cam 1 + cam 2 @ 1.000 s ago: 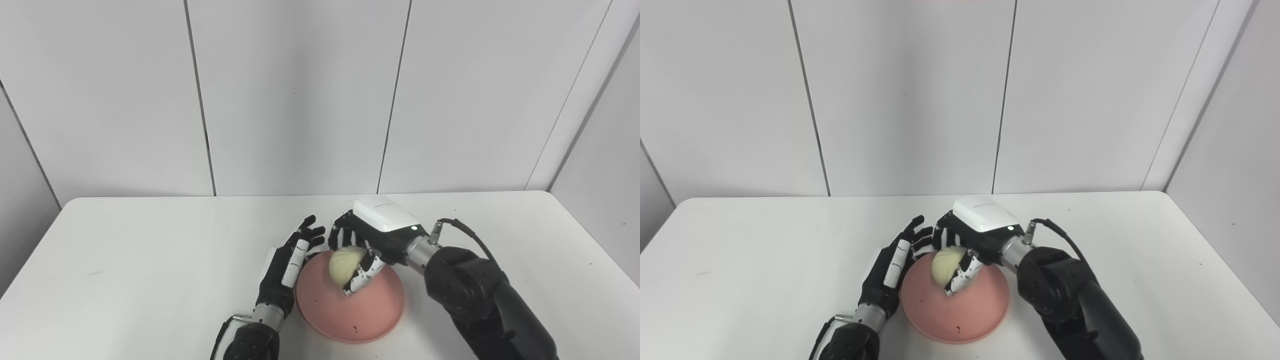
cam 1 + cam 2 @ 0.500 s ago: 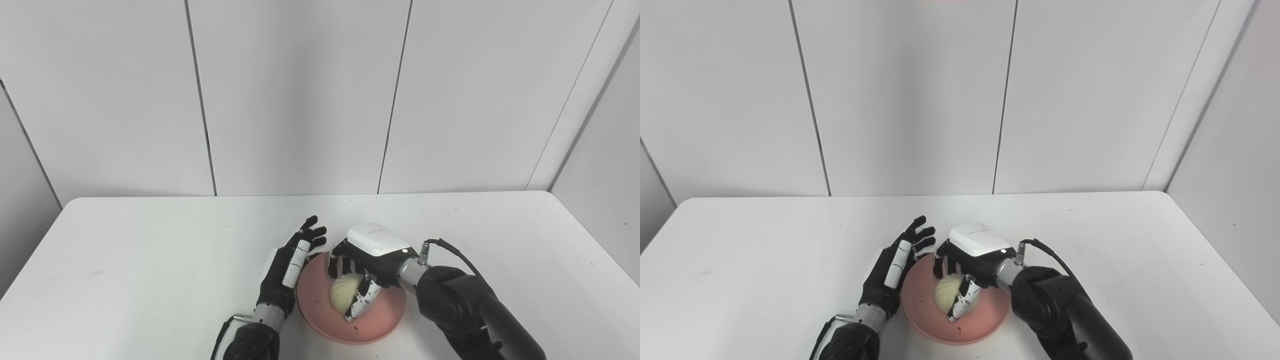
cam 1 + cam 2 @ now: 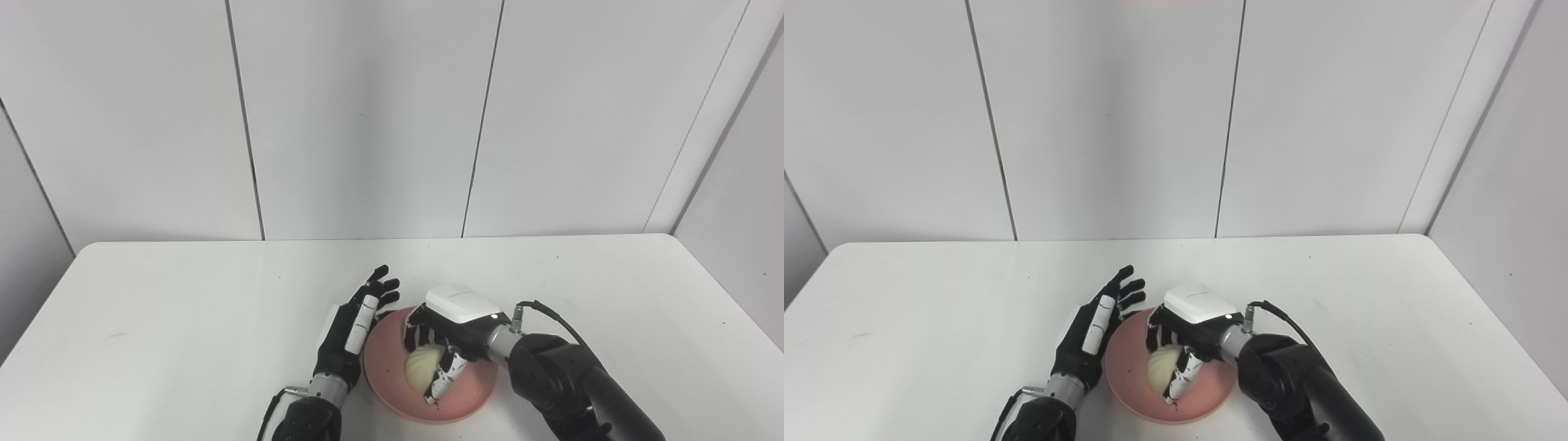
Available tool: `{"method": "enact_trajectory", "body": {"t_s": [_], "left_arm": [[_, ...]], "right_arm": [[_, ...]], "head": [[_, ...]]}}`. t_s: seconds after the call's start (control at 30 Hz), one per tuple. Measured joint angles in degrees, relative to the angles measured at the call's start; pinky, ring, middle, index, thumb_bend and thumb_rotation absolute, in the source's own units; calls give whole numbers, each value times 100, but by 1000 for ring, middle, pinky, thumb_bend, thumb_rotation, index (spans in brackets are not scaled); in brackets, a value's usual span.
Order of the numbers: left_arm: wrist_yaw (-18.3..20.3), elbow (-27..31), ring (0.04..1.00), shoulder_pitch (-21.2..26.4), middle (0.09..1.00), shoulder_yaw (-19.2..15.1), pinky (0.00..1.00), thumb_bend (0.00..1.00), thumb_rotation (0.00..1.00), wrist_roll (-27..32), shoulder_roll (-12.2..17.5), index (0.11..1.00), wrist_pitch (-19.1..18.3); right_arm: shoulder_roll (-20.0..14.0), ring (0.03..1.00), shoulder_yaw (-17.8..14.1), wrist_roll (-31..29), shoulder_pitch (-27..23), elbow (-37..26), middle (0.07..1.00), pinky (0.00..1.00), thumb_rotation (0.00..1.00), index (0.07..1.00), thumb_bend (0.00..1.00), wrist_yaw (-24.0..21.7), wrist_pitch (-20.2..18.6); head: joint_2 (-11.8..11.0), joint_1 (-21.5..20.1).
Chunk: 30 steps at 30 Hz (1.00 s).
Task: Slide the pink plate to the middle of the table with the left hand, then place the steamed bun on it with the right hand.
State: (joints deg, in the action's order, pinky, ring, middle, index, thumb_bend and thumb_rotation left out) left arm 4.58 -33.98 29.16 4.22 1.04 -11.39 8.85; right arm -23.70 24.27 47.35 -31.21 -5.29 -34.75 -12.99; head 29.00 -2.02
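My right hand was curled around the bun, fingers closed on it from above and thumb below, holding it low inside the plate; I could not tell whether the bun touched the plate's floor. My left hand lay open and empty on the table, fingers spread, just beside the plate's left rim. The plate sat near the table's front edge, about midway across.
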Motion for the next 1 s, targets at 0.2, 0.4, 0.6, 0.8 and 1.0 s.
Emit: {"method": "enact_trajectory", "body": {"t_s": [0.2,0.4,0.6,0.8,1.0], "left_arm": [[-8,4,851,0,859,2,730,799,927,-3,0,878,-2],[-9,17,837,-1,845,2,721,790,925,-3,1,877,-27],[-9,23,841,-1,853,1,724,810,925,-3,2,875,-46],[-4,73,855,-11,864,4,741,814,921,-2,0,877,-100],[14,56,853,-18,857,-12,750,830,915,-1,9,883,-82]], "right_arm": [[-55,799,35,146,36,-104,809,716,455,717,1000,-30,1],[-105,850,-6,69,63,-250,857,787,490,806,1000,-44,10],[-102,836,-153,-133,174,-381,845,769,502,822,1000,-28,11],[1,740,-753,-703,614,-461,776,640,541,799,911,772,421],[699,649,-1860,-1946,1469,291,715,546,621,755,768,2817,1990]], "head": [[9,0],[9,-17],[0,-26],[9,-9],[-9,9]]}}
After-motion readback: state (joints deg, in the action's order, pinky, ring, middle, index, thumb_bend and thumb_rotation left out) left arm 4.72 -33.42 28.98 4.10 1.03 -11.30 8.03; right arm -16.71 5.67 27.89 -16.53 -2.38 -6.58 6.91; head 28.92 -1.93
